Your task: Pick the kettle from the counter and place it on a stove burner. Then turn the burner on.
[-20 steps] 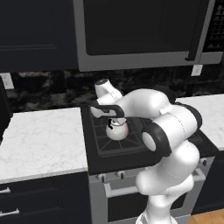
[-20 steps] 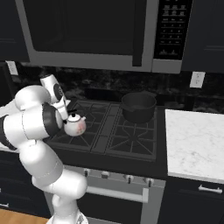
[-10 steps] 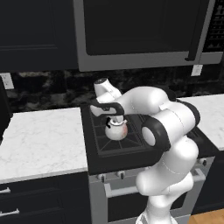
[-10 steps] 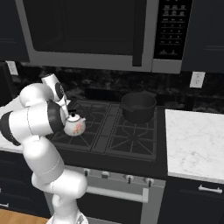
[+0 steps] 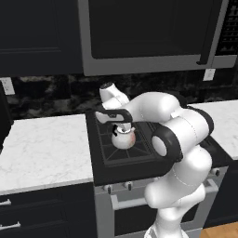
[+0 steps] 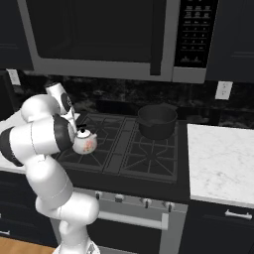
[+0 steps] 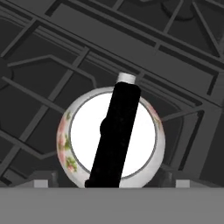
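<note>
My hand (image 5: 122,122) is open around the black handle of the kettle (image 5: 123,138), which stands on the front-left stove burner (image 6: 85,157). Placement step is done; next I judge moving my hand away to go and turn the burner on.

**Floral kettle against an all-black kitchen**

A white kettle (image 7: 111,138) with pink flowers and green leaves round its body carries a black arched handle (image 7: 116,135) and a pale lid. Beneath it lies a black cooktop (image 6: 129,149) with dark grey grates (image 7: 52,65). The bench (image 5: 42,148) is white marble with faint grey veining, matched on the far side by a second white slab (image 6: 218,158). A black pot (image 6: 157,120) sits at the rear. The robot arm (image 5: 181,139) is glossy white with black joints. Cabinets (image 5: 37,32) are near-black, the microwave (image 6: 99,34) black with a grey frame, the backsplash (image 5: 46,93) mottled black and grey. Wall sockets (image 6: 221,90) are white.
</note>
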Robot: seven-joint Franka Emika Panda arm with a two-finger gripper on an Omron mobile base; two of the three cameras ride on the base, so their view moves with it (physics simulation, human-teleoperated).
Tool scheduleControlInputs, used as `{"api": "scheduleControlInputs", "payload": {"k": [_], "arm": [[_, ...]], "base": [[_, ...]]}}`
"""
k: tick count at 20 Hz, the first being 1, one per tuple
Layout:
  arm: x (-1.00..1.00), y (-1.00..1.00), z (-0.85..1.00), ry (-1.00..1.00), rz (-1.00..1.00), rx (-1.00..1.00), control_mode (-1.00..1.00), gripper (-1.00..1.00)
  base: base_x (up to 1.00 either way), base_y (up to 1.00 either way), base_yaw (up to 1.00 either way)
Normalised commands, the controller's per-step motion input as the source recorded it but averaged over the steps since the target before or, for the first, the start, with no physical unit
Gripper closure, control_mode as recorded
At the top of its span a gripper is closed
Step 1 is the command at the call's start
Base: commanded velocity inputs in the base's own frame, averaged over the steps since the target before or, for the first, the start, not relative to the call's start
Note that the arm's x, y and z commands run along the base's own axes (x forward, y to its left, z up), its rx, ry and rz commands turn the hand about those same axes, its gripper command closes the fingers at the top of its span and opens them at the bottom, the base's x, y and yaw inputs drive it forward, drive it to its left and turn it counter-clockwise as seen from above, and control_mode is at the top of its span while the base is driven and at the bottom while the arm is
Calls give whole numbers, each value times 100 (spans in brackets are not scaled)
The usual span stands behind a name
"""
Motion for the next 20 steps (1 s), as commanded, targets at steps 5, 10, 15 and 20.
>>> {"api": "scheduleControlInputs", "payload": {"k": [5, 10, 15, 20], "arm": [[-17, 16, 17, 0, 0, -1, -100, -100], [-28, 32, 4, 0, 0, -4, -100, -100], [-56, 26, 0, -2, 1, -5, -100, -100], [-86, 1, 0, -11, 3, -1, -100, -100]], "base": [[0, 0, 0], [0, 0, 0], [0, 0, 0], [0, 0, 0]]}}
